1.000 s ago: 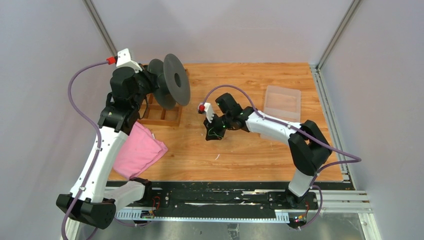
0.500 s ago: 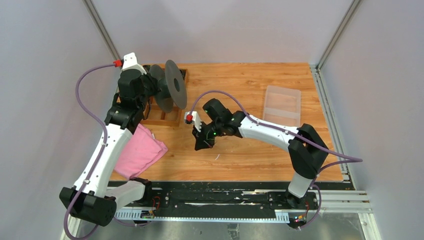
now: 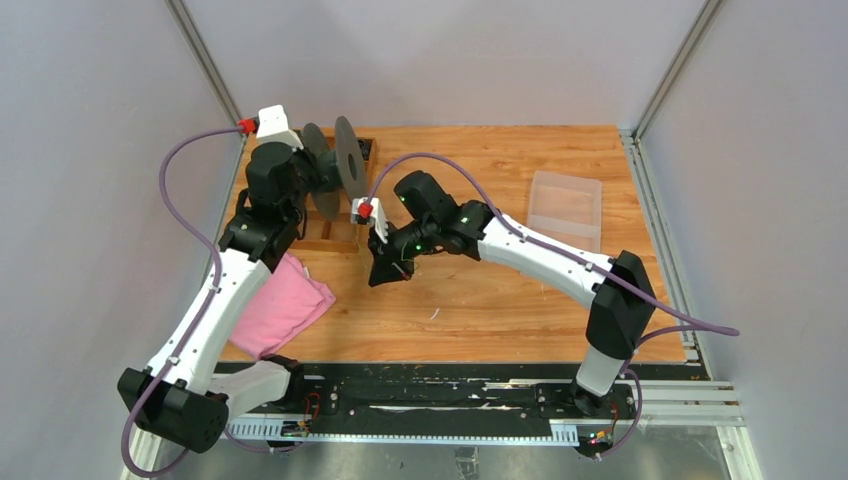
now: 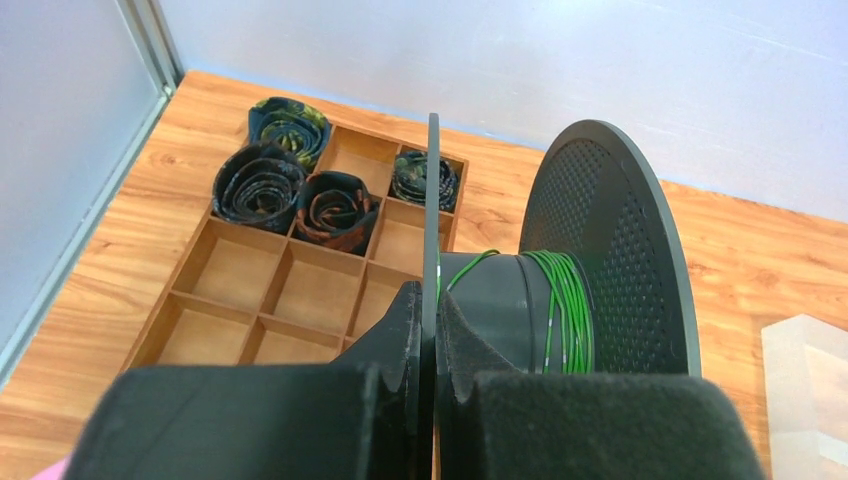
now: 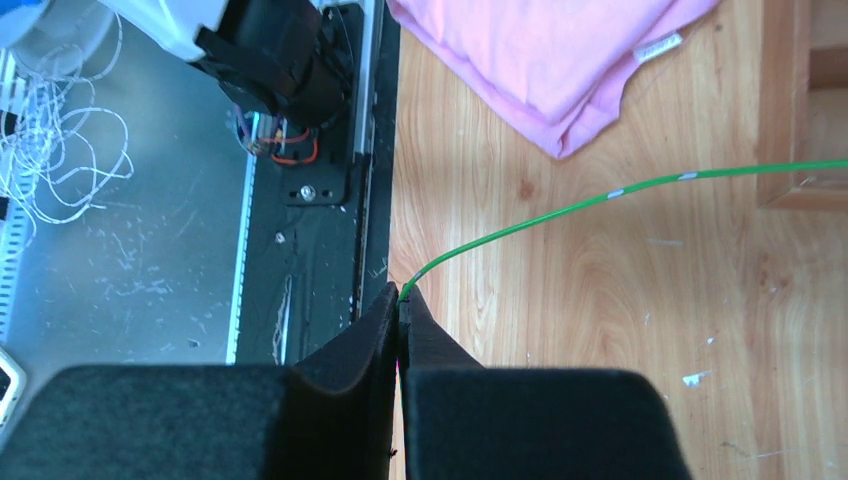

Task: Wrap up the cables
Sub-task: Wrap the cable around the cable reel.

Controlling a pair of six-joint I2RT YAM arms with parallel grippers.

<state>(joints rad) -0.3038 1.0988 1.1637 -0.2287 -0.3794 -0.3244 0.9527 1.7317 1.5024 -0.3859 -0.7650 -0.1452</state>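
Spool [image 3: 350,158], dark grey, is held up at the counter's [image 3: 500,300] far-left corner by the left claw [image 3: 318,185], over a wooden tray [image 3: 335,235]. Pink cloth [image 3: 285,300] lies beside that arm. The right claw [image 3: 385,272] is raised, just right of the tray; the cable is too fine to trace from here, perhaps a green fleck at the tips. Left wrist: the claw is clamped narrow on the spool's thin near flange, with green cable [image 4: 565,310] wound several turns on the hub, bunched against the far flange. Right wrist: the claw is pinched closed on the cable's end, and the strand arcs rightward above bare wood.
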